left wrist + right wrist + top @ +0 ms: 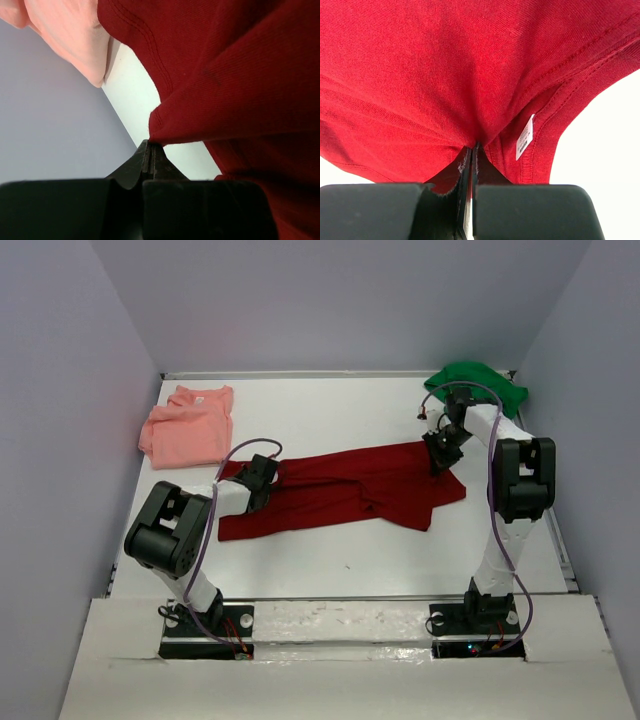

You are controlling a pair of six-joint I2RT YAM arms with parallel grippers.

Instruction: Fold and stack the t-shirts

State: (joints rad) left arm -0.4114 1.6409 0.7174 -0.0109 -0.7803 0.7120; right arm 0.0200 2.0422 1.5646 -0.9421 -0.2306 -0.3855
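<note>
The dark red t-shirt (340, 490) lies stretched across the middle of the table. My left gripper (262, 476) is shut on its left edge; the left wrist view shows the cloth (235, 90) pinched at the fingertips. My right gripper (440, 455) is shut on its upper right edge; the right wrist view shows the red cloth (445, 75) and its white label (524, 137) by the collar. The salmon pink t-shirt (190, 425) lies folded at the back left and shows in the left wrist view (70, 35). The bright green t-shirt (478, 382) is bunched at the back right corner.
Lavender walls enclose the white table (330, 555) on three sides. The right arm (510, 490) stands near the right edge, with cables looping above both arms.
</note>
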